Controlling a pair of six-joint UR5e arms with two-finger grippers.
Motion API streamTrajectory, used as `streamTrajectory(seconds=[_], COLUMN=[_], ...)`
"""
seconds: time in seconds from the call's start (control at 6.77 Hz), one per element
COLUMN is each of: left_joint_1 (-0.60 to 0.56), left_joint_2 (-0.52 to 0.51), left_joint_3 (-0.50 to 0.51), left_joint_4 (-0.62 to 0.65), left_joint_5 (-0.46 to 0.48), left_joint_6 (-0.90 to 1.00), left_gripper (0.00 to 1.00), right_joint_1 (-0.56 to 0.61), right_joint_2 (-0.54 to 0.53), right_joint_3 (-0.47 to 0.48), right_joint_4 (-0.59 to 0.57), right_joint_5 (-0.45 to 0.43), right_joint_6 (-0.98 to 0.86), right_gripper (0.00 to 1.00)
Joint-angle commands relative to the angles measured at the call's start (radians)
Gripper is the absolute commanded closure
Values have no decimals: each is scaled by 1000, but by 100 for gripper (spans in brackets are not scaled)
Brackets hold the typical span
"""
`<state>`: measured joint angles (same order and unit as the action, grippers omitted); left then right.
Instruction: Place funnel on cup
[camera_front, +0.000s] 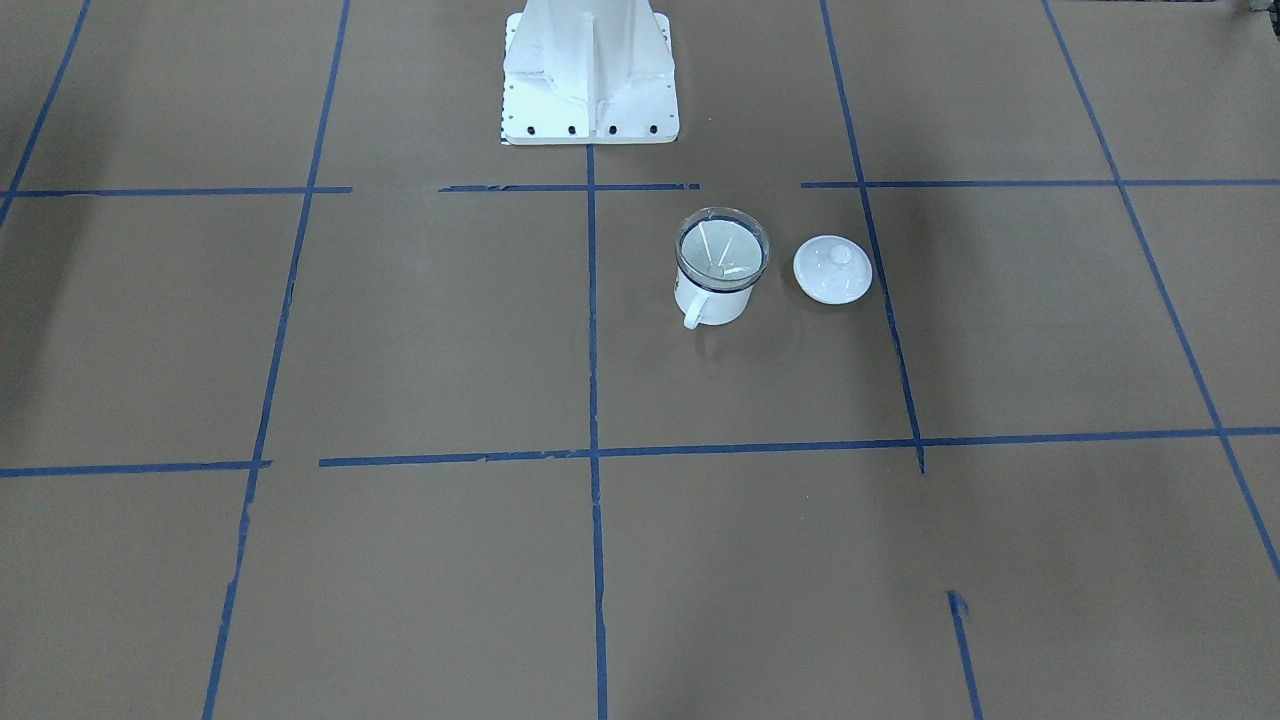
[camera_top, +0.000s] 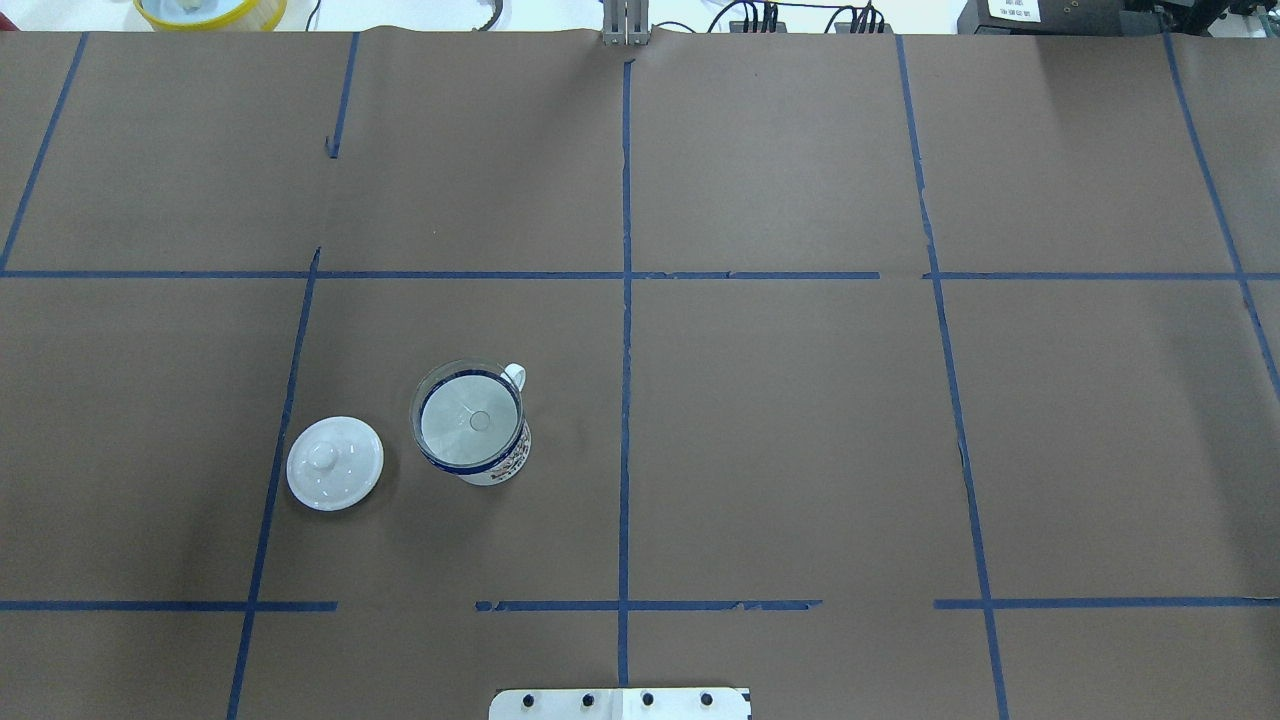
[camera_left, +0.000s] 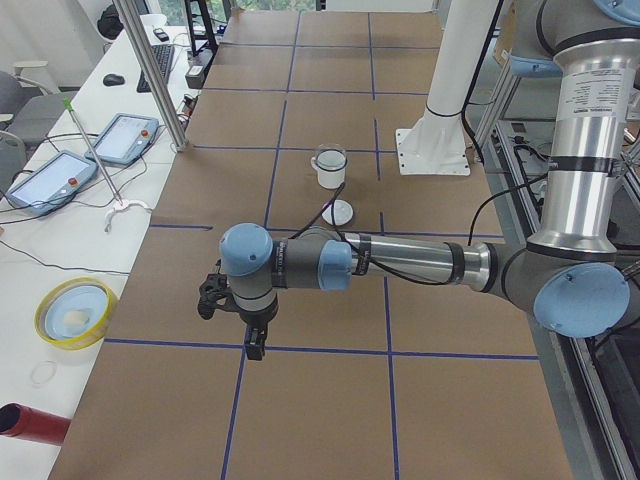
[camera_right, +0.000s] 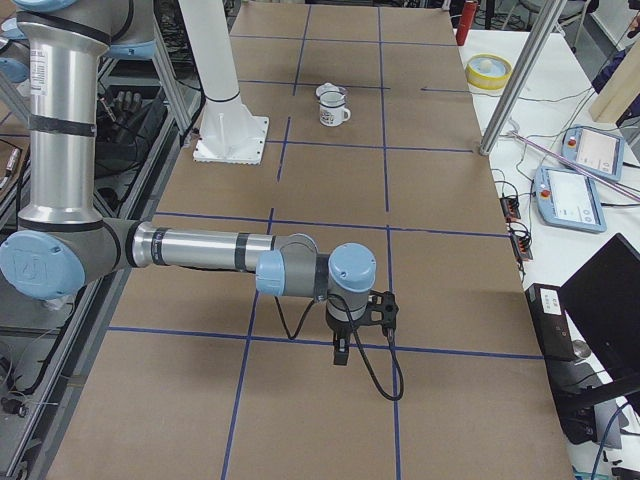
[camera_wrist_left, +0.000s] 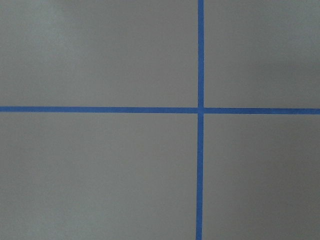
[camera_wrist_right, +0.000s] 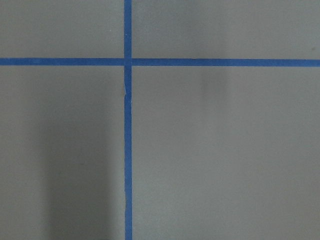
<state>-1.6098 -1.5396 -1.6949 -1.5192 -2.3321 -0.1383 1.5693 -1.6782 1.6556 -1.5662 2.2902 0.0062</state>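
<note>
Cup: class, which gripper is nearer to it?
Left. The left gripper hangs over the table's left end, the half with the cup; the right gripper hangs over the opposite end.

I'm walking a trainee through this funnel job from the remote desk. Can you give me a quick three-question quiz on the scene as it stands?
1. True or false: the clear funnel is seated in the mouth of the white enamel mug.
2. Multiple choice: the knobbed white lid is A) on top of the mug, B) lying beside the mug, apart from it, C) under the mug.
3. Fill in: the mug's handle points ____ the robot base.

Key: 1 true; 2 B; 3 away from.
</note>
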Motion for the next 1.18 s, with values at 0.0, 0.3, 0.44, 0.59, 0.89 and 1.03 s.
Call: streamTrajectory(seconds=[0.0,0.3,0.44,0.59,0.89,1.03], left_joint_1=[2,-2,-1,-1,1,1], left_joint_2=[12,25,57,105,111,104], left_joint_3=[12,-24,-61,-107,-31,18], left_joint_4=[7,-6,-7,-6,-133,-172], left_joint_5=[17,34,28,28,17,-77], left_joint_6=[-34,-21,-17,-17,-24,-29], left_gripper=[0,0,0,0,0,0], right_joint_1=[0,0,0,0,0,0], right_joint_2=[0,0,0,0,0,0], right_joint_3=[1,0,0,0,0,0], right_joint_4=[0,0,0,0,0,0], right_joint_5=[0,0,0,0,0,0], right_joint_6=[0,0,0,0,0,0], right_gripper=[0,0,0,0,0,0])
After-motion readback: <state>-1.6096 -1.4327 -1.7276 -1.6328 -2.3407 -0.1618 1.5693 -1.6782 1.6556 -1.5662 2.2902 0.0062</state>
